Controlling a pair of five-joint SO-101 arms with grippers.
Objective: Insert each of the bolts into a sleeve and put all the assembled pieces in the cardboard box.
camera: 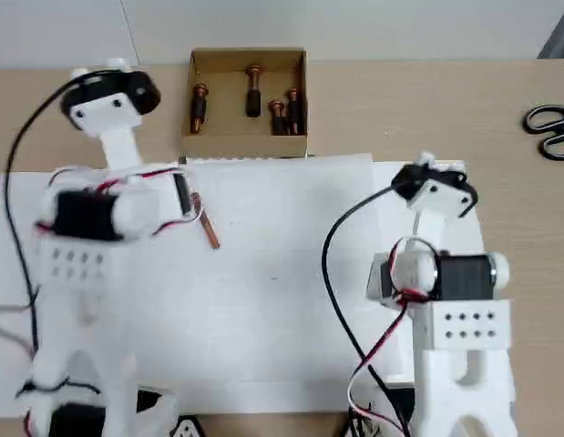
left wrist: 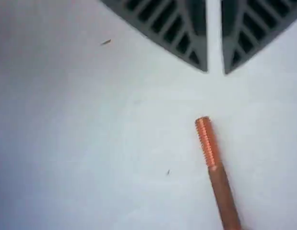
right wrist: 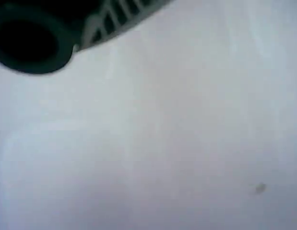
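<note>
A bare copper bolt [camera: 210,229] lies on the white sheet [camera: 291,300], left of centre. In the left wrist view the bolt [left wrist: 216,170] rests just beyond my left gripper [left wrist: 214,52], threaded end towards it; the fingers stand a narrow gap apart with nothing between them. From above, my left gripper [camera: 192,205] hovers at the bolt's upper end. The cardboard box [camera: 248,144] at the back holds several bolts in dark sleeves [camera: 253,91]. My right gripper [camera: 425,168] sits at the sheet's right edge. Its grey ribbed finger [right wrist: 114,19] shows beside a dark round shape [right wrist: 26,45] over bare sheet.
Black scissors [camera: 550,130] lie on the wooden table [camera: 400,100] at the far right. Cables [camera: 332,273] trail from both arm bases across the sheet's near side.
</note>
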